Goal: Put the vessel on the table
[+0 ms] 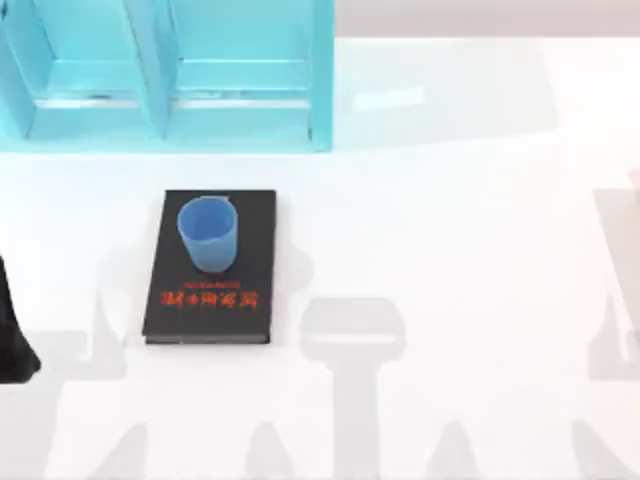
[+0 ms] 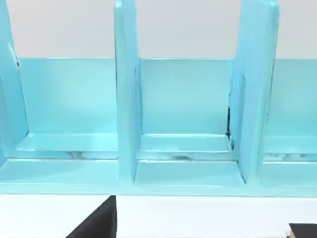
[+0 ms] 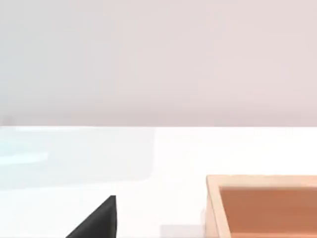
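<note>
The vessel (image 1: 208, 233), a small light-blue cup with no handle, stood upright with its mouth open on the far half of a black book (image 1: 210, 266), above the line of red lettering on the cover. The book lay flat on the white surface (image 1: 450, 250), toward the left of the top view and just in front of a turquoise shelf unit (image 1: 165, 75) that ran along the far left edge. The cup touched only the book and had not yet been set on the surface itself. A dark part of the left arm (image 1: 14, 330) sat at the left edge of the top view, well apart from the book; whether that arm's gripper was released or clenched could not be told. The left wrist view faced the shelf unit (image 2: 126, 99) with its upright dividers and open compartments, above a strip of white surface. The right wrist view looked across bare white surface (image 3: 148, 158) toward a pale wall, with a corner of an orange-brown box (image 3: 262, 203) near it; the right gripper's state could not be told either.
</note>
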Robot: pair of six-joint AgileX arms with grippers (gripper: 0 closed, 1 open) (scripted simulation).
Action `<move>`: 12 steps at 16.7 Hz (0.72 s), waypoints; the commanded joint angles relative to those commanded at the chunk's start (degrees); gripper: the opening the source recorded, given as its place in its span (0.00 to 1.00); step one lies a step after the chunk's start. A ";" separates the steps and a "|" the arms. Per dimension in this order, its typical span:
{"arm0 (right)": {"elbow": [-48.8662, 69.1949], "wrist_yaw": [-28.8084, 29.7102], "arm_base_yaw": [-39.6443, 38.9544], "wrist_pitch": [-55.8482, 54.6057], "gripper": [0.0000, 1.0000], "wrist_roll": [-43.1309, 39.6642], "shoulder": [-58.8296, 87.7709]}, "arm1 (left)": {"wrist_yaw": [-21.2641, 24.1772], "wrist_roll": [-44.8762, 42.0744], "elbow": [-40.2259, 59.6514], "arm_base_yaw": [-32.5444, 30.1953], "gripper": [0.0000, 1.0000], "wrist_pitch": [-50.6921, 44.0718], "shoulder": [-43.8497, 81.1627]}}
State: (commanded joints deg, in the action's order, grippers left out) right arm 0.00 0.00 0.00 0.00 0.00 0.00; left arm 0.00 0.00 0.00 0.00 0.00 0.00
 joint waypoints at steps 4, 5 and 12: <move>1.36 0.19 -0.64 0.70 1.00 0.51 1.40 | 0.00 0.00 0.00 0.00 1.00 0.00 0.00; 2.74 0.40 -1.28 1.41 1.00 1.03 2.83 | 0.00 0.00 0.00 0.00 1.00 0.00 0.00; 24.80 4.14 -10.73 13.20 1.00 9.28 25.84 | 0.00 0.00 0.00 0.00 1.00 0.00 0.00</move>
State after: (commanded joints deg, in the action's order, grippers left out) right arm 24.80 4.14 -10.73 13.20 9.28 25.84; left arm 0.00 0.00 0.00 0.00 0.00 0.00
